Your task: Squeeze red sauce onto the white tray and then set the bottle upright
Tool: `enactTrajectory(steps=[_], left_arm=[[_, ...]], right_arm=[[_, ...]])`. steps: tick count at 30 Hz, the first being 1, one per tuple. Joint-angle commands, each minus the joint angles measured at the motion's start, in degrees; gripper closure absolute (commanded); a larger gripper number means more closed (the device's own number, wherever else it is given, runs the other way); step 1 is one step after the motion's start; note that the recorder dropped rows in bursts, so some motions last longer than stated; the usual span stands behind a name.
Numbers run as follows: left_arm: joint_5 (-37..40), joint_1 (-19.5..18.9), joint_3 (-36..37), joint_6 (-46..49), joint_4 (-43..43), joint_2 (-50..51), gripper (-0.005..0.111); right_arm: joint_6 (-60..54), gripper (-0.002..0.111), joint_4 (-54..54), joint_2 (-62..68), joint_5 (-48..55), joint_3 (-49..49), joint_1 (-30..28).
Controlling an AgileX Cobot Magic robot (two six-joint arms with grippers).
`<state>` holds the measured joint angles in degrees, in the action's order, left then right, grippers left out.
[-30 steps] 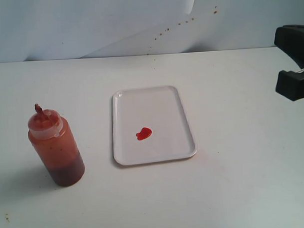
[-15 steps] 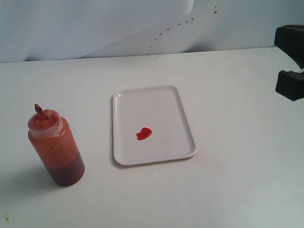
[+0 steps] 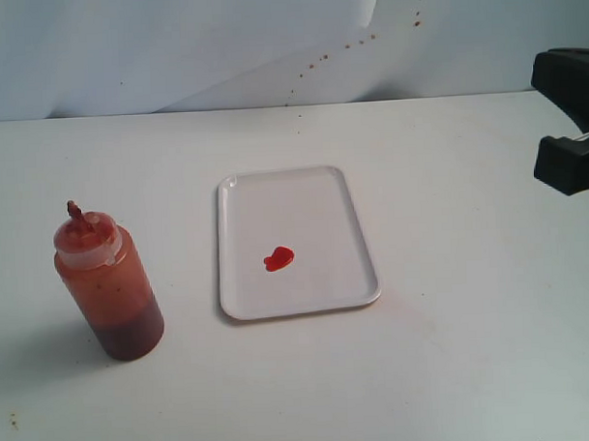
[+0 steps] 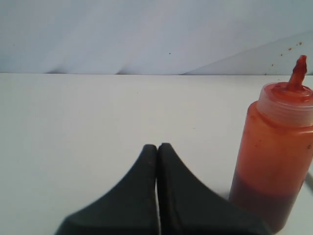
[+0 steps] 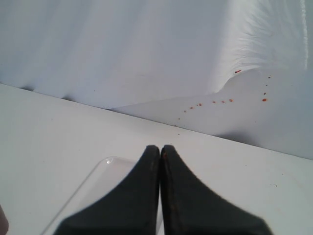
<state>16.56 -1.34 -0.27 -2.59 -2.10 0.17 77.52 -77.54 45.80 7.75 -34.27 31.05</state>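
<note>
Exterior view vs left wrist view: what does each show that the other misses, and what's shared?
Only the exterior view: the white tray with a small blob of red sauce on it, apart from the bottle. Only the left wrist view: the left hand, shut and empty. Both: the bottle standing upright on the table, untouched.

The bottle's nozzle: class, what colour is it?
Red. The nozzle of the bottle shows best in the left wrist view.
</note>
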Motion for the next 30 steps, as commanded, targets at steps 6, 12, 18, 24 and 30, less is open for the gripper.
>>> enactTrajectory(steps=[6, 12, 18, 24, 30], left_arm=[[-0.08, 2.33, 0.27, 0.11, 0.04, -0.17, 0.107], [-0.08, 2.33, 0.27, 0.11, 0.04, -0.17, 0.107], [-0.2, 2.35, 0.27, 0.11, 0.04, -0.17, 0.107], [-0.2, 2.35, 0.27, 0.11, 0.04, -0.17, 0.107], [-0.2, 2.35, 0.27, 0.11, 0.04, -0.17, 0.107]], right_arm=[[-0.12, 0.108, 0.27, -0.19, 0.12, 0.15, -0.13], [-0.12, 0.108, 0.27, -0.19, 0.12, 0.15, -0.13], [-0.12, 0.108, 0.27, -0.19, 0.12, 0.15, -0.13], [-0.12, 0.108, 0.27, -0.19, 0.12, 0.15, -0.13], [-0.12, 0.108, 0.27, -0.19, 0.12, 0.15, -0.13]])
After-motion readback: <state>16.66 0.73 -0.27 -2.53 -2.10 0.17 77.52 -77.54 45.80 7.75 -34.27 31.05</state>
